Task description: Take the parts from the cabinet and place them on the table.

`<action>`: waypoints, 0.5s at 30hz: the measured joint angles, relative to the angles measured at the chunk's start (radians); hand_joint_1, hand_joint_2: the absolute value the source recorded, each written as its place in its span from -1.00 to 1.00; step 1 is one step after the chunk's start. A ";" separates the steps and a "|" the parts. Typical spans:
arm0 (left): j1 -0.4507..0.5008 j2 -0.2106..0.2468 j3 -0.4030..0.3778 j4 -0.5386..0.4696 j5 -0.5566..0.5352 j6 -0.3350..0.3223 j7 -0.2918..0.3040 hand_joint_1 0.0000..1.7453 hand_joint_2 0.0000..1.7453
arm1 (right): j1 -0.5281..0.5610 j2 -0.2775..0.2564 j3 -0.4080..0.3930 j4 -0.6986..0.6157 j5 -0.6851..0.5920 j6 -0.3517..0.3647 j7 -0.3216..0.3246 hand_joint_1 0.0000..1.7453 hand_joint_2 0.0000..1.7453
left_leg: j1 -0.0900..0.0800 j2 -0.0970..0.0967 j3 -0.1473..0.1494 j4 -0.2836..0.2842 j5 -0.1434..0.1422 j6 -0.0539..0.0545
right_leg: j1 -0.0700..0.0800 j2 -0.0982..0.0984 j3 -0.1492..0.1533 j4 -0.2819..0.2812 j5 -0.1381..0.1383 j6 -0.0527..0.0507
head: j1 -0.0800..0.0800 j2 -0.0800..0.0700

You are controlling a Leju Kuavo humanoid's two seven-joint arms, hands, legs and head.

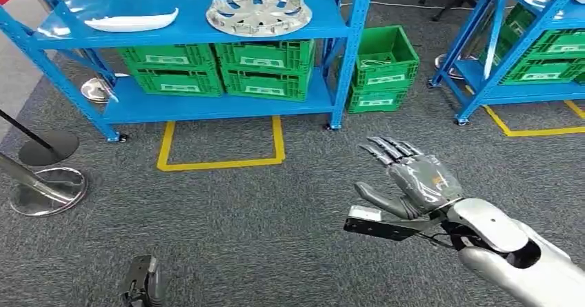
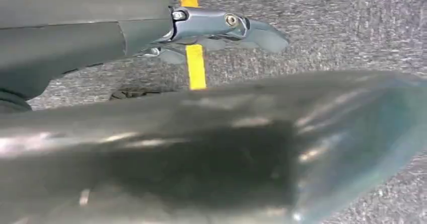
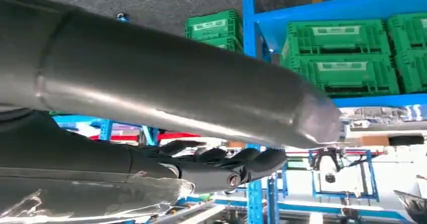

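Note:
A blue rack stands ahead across the grey carpet. On its top shelf lie a long white curved part and a round silver wheel cover. My right hand is raised in front of me, short of the rack and to its right, with fingers stretched out and nothing in it. In the right wrist view its dark fingers reach toward the rack. My left hand hangs low at the bottom edge. Its fingers lie straight over the carpet, holding nothing.
Green crates fill the rack's lower shelf. Two more green crates are stacked on the floor beside it. A second blue rack stands at right. Stanchion bases sit at left. A yellow tape rectangle marks the floor.

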 joint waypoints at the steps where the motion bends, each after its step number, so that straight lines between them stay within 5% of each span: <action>1: -0.001 0.000 0.001 0.000 0.000 0.000 0.000 -1.00 -1.00 | -0.003 0.000 0.000 0.000 0.000 0.000 -0.001 -1.00 -1.00 | 0.001 0.002 -0.002 0.000 -0.002 0.000 | -0.003 -0.012 -0.028 0.056 -0.034 0.004 | 0.004 0.000; 3: 0.002 -0.001 0.002 0.000 0.000 0.000 0.000 -1.00 -1.00 | 0.003 0.002 0.000 0.000 -0.001 0.000 0.000 -1.00 -1.00 | 0.002 0.004 -0.002 -0.001 -0.020 0.002 | -0.010 -0.019 -0.115 0.223 -0.096 0.012 | 0.002 0.000; 4: 0.006 -0.001 0.003 0.000 0.000 0.003 0.000 -1.00 -1.00 | 0.008 0.002 0.000 0.000 -0.003 0.001 0.001 -1.00 -1.00 | 0.005 0.007 0.002 0.000 -0.023 -0.003 | -0.013 -0.020 -0.149 0.279 -0.107 0.017 | 0.003 0.000; 5: 0.010 -0.001 0.004 0.000 0.000 0.005 0.000 -1.00 -1.00 | 0.011 0.002 0.000 0.000 -0.004 0.001 0.001 -1.00 -1.00 | 0.008 0.011 0.009 0.000 -0.028 -0.008 | -0.017 -0.020 -0.153 0.274 -0.091 0.023 | 0.003 0.000; 8: 0.011 -0.003 0.011 0.000 0.000 0.007 0.001 -1.00 -1.00 | 0.019 0.002 0.000 0.000 -0.008 0.001 0.001 -1.00 -1.00 | 0.028 0.018 0.047 0.001 -0.049 -0.031 | -0.034 -0.030 -0.043 0.032 0.063 0.047 | 0.003 0.000; 9: 0.011 -0.001 0.013 0.000 0.000 0.008 0.001 -1.00 -1.00 | 0.024 0.002 0.000 0.001 -0.009 0.001 0.000 -1.00 -1.00 | 0.030 0.021 0.056 -0.002 -0.055 -0.044 | -0.032 -0.032 -0.012 -0.013 0.061 0.061 | 0.003 0.000; 10: 0.010 0.000 0.016 0.000 0.001 0.010 0.000 -1.00 -1.00 | 0.022 0.003 0.003 0.002 -0.010 -0.001 0.000 -1.00 -1.00 | 0.031 0.021 0.058 0.002 -0.052 -0.054 | -0.023 -0.039 -0.022 -0.041 0.017 0.046 | 0.014 0.000; 11: 0.011 -0.001 0.018 0.000 0.001 0.010 0.000 -1.00 -1.00 | 0.030 0.003 0.003 0.003 -0.010 0.000 -0.001 -1.00 -1.00 | 0.029 0.021 0.061 -0.014 -0.052 -0.060 | -0.018 -0.038 -0.006 -0.040 0.035 0.021 | 0.007 0.000; 12: 0.013 -0.001 0.018 0.000 0.000 0.010 0.000 -1.00 -1.00 | 0.036 0.003 0.002 0.002 -0.011 0.000 -0.001 -1.00 -1.00 | 0.030 0.025 0.074 -0.023 -0.045 -0.070 | -0.015 -0.034 -0.004 -0.048 0.044 0.008 | 0.000 0.000; 14: 0.010 -0.003 0.019 0.000 0.000 0.011 -0.001 -1.00 -1.00 | 0.034 0.003 0.000 -0.001 -0.012 0.000 0.001 -1.00 -1.00 | 0.031 0.025 0.065 -0.007 -0.034 -0.082 | -0.021 -0.028 0.013 -0.060 0.045 -0.013 | -0.005 0.001; 15: 0.007 -0.003 0.019 0.000 -0.001 0.011 -0.001 -1.00 -1.00 | 0.034 0.003 0.000 -0.004 -0.013 0.001 0.001 -1.00 -1.00 | 0.030 0.024 0.033 0.052 -0.018 -0.081 | -0.022 -0.028 0.022 -0.065 0.041 -0.019 | -0.004 0.000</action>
